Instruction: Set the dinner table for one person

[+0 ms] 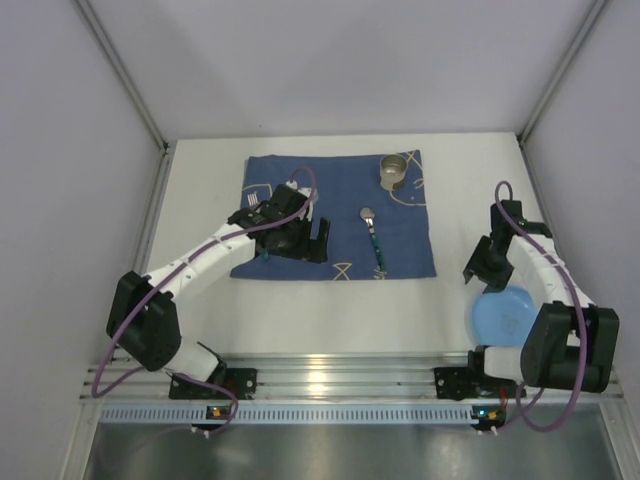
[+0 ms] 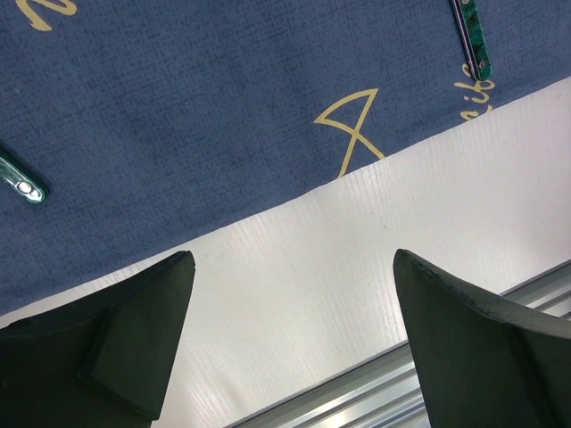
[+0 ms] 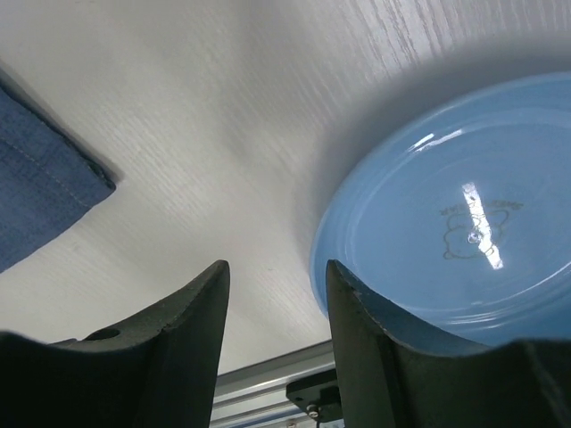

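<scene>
The white dinner table (image 1: pixel 330 320) carries a dark blue patterned mat (image 1: pixel 340 185). On the mat stand a metal cup (image 1: pixel 393 169) and a spoon (image 1: pixel 373 235) with a teal handle. Fork tines (image 1: pixel 252 200) show at the mat's left, mostly hidden under my left arm. My left gripper (image 1: pixel 300 250) hovers open and empty over the mat's near edge (image 2: pixel 293 259). A teal handle end (image 2: pixel 22 183) lies at the left of that view and the spoon handle (image 2: pixel 473 45) at upper right. A light blue plate (image 1: pixel 505 315) lies right of the mat. My right gripper (image 1: pixel 476 268) is open beside its rim (image 3: pixel 275 266), holding nothing; the plate (image 3: pixel 455 223) fills the right.
A ribbed aluminium rail (image 1: pixel 330 385) runs along the table's near edge, with both arm bases on it. Grey walls enclose the table on the left, right and back. The mat's near right corner (image 3: pixel 53 192) shows in the right wrist view.
</scene>
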Tool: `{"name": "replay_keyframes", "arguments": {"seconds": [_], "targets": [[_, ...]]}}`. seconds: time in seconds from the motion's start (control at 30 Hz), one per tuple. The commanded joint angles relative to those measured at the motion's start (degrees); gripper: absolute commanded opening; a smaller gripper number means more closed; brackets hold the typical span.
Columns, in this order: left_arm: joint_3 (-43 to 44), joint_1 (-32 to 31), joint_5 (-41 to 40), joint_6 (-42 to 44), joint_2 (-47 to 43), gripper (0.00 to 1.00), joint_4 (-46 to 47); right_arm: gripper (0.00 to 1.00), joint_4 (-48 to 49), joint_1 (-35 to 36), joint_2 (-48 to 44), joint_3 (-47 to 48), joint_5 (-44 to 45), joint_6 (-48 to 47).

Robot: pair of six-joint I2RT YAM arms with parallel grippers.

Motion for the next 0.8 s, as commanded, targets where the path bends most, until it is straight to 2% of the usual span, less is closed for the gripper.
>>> {"name": "replay_keyframes", "arguments": {"seconds": [0.0, 0.23, 0.33, 0.47, 0.57, 0.6, 0.77], "targets": [[0.2, 0.2, 0.7, 0.3, -0.9, 0.98, 1.7, 0.48, -0.9, -2.3, 2.1, -1.3, -1.5, 2.1], [-1.4, 0.2, -0.3, 0.3, -2.0, 0.98, 2.5, 0.47, 0.0, -3.3, 9.2, -2.2, -2.6, 3.2], [-2.6, 0.1, -1.0, 0.0, -2.4, 0.98, 3.0, 0.43, 0.2, -3.5, 11.0, -2.1, -2.7, 3.2], [-4.0, 0.1, -2.6, -0.4, -3.7, 0.98, 3.5, 0.29, 0.7, -3.5, 13.7, -2.2, -3.3, 2.7], [-5.6, 0.1, -3.4, -0.5, -4.6, 0.98, 3.7, 0.04, 0.8, -3.5, 15.8, -2.1, -3.8, 1.8], [-6.1, 0.2, -3.4, -0.5, -4.9, 0.98, 3.8, 0.00, 0.9, -3.4, 16.0, -2.0, -4.0, 1.6], [-7.7, 0.2, -3.4, -0.5, -5.5, 0.98, 3.3, 0.00, 1.0, -3.4, 14.9, 0.8, -3.8, 0.9]]}}
